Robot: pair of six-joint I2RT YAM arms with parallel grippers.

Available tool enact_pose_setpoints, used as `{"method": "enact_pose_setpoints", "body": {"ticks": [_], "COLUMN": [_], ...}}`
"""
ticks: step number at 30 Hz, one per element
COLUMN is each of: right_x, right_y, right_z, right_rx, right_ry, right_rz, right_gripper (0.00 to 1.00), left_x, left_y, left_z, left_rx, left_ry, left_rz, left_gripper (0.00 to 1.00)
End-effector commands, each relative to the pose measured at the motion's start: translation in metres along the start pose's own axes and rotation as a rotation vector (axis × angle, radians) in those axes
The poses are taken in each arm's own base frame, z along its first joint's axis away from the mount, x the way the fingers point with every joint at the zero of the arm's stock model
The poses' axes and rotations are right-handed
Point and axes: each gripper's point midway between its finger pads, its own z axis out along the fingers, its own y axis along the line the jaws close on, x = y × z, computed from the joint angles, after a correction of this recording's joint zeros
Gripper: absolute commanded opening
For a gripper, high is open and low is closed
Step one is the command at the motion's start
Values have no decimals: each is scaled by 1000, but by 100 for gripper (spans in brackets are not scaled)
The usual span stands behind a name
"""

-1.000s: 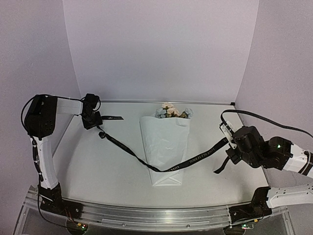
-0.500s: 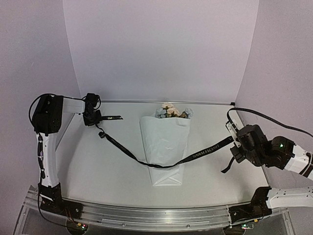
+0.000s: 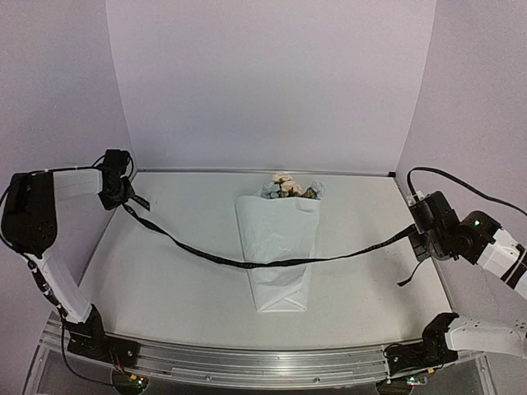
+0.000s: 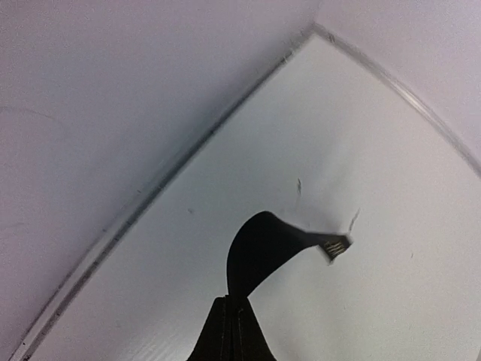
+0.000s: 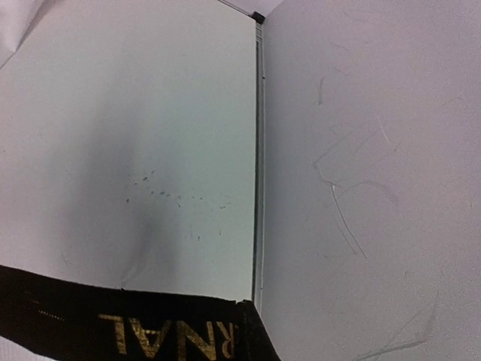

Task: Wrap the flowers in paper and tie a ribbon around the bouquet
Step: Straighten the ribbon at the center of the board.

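The bouquet lies in the middle of the table, its white paper point(image 3: 278, 239) cone pointing toward me and the peach and blue flowers point(image 3: 287, 187) showing at its far end. The black ribbon point(image 3: 206, 257) sags across the cone's lower half, from one gripper to the other. My left gripper point(image 3: 118, 196) at the far left is shut on the ribbon, whose short end point(image 4: 263, 244) curls up past the fingertips point(image 4: 225, 331). My right gripper point(image 3: 419, 234) at the far right is shut on the ribbon point(image 5: 90, 323), gold lettering showing.
The left wall point(image 3: 58, 123) is close behind my left gripper and the right wall point(image 5: 376, 150) is right beside my right gripper. A loose ribbon tail point(image 3: 410, 274) hangs below the right gripper. The table's back seam point(image 3: 214, 171) runs behind the flowers.
My left gripper has shut on the ribbon and pulled it out to the left. The right gripper has moved further right. The ribbon now sags less across the cone.
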Motion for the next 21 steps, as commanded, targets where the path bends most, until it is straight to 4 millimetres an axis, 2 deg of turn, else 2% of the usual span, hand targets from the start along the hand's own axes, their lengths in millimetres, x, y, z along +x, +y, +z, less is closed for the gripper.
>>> {"method": "enact_pose_setpoints", "body": {"ticks": [1,7,13,16,21], "right_x": [12,29,47,63,86], "right_y": [-31,-54,-51,-54,-53], "right_z": [0,1,9,17,25], "right_rx": [116,202,214,252,239], "right_ry": [89,185,266,334,430], "right_rz": [2,-13,-48,-80,-37], "right_gripper": [0,0,0,0,0], "left_x": [10,48,89,102,122], "left_y": [55,94,115,129,133], "left_z": [-28,-42,-48,-56,-57], "left_rx": [-116,-199,-214,-233,-196], "left_ry": [-42,-8,60,53,79], "left_rz": [-127,-193,-257,-297,-340], "left_gripper": [0,0,0,0,0]}}
